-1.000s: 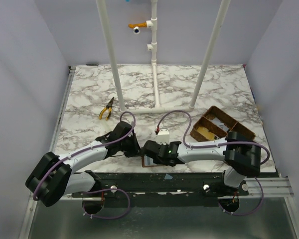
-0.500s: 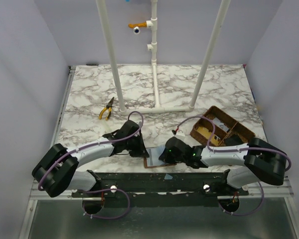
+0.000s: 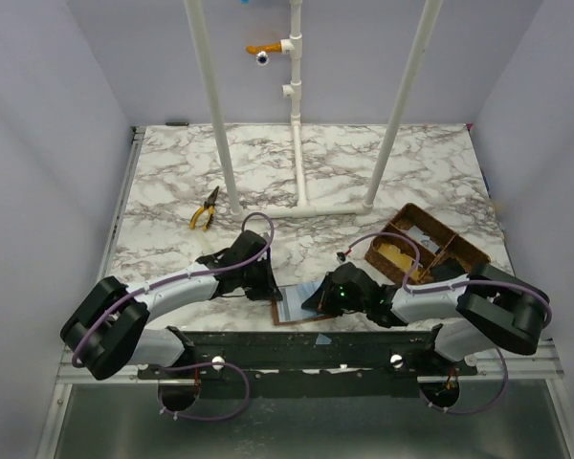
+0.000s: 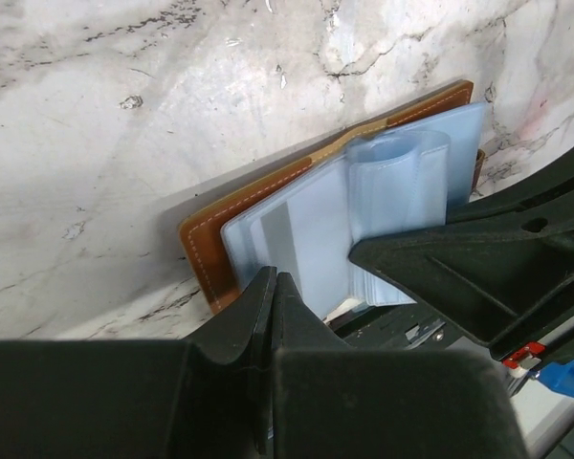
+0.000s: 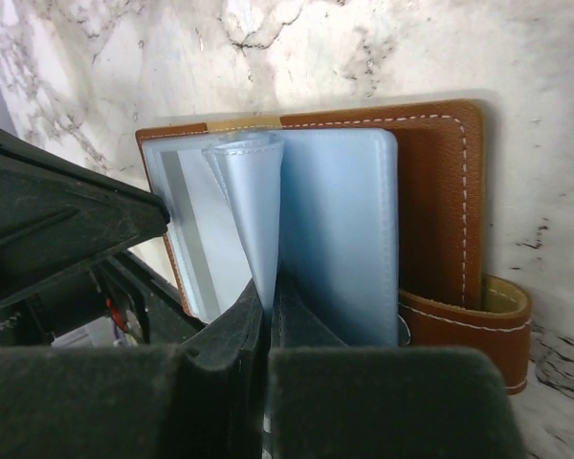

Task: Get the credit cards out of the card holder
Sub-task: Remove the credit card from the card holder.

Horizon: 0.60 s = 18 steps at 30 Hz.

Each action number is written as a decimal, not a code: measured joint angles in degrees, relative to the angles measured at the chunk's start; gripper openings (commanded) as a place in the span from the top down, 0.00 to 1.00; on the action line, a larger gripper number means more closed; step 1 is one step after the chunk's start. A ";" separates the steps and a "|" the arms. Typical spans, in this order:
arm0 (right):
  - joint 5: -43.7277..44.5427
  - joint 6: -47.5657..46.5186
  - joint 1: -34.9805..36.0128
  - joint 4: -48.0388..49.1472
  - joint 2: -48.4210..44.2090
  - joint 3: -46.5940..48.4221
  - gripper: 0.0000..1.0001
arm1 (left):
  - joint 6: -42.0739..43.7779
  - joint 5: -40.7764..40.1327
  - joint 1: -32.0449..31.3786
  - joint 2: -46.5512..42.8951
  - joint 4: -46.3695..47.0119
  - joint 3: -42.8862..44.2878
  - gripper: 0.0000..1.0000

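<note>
The card holder lies open at the table's near edge, brown leather outside and blue-grey clear pockets inside. My left gripper is shut with nothing in it, and its tip rests on the left pocket page. My right gripper is shut on one clear pocket leaf, which stands up curled from the holder. A pale card with a grey stripe shows inside the left pocket. From above, the left gripper and the right gripper are apart over the holder.
A brown woven divided basket stands to the right and holds a yellowish flat piece and a pale one. Yellow-handled pliers lie back left. White pipe posts rise mid-table. The black rail runs just beyond the holder's near side.
My right arm has swung lower and to the right, uncovering more of the holder, and its jaws have closed onto the pocket leaf. The left gripper has stayed shut on the left page.
</note>
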 measured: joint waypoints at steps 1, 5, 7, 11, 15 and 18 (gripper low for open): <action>-0.55 0.28 -0.09 0.96 0.50 -0.13 0.98 | 0.07 -0.04 -0.07 0.04 -0.09 0.11 1.00; -2.40 1.44 -0.61 3.87 1.81 -0.76 0.99 | 0.33 -1.22 -0.50 0.46 -0.87 0.94 1.00; -2.93 1.77 -0.76 4.68 2.12 -0.98 0.99 | 0.44 -2.16 -0.57 0.46 -1.49 1.07 1.00; -3.54 2.51 -1.09 5.88 2.58 -1.38 0.99 | 0.74 -3.87 -0.59 0.44 -3.41 1.20 1.00; -4.26 3.17 -1.31 6.93 3.32 -1.44 0.99 | 0.85 -5.22 -0.59 -0.11 -4.52 1.20 1.00; -4.81 3.48 -1.42 7.91 4.07 -1.44 0.99 | 1.07 -5.40 -0.59 -0.39 -4.48 1.05 1.00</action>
